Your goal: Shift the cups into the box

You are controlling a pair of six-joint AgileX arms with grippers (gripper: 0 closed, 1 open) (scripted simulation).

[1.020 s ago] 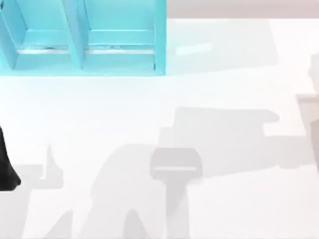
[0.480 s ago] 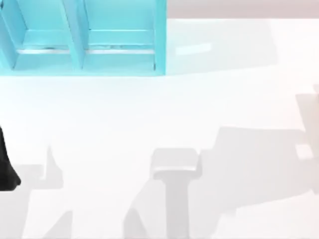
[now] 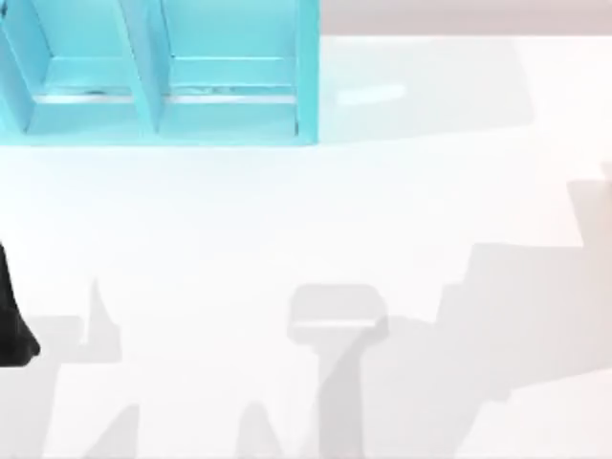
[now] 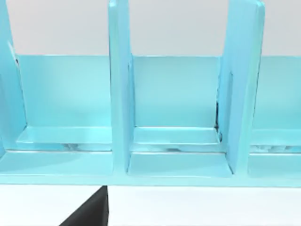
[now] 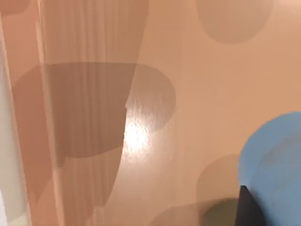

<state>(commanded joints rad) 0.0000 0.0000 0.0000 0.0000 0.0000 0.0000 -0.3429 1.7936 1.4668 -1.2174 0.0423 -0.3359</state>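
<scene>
In the right wrist view the bright blue cup [image 5: 275, 165] sits tight against a dark gripper finger [image 5: 248, 209], above the box's tan floor [image 5: 188, 94]; I cannot tell whether it is grasped. A sliver of olive-grey cup [image 5: 218, 213] lies just below.

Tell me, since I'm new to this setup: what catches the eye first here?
The bright turquoise rack with upright dividers, at the table's far left in the top view. In the right wrist view, a blue cup lies over a tan wooden surface.
</scene>
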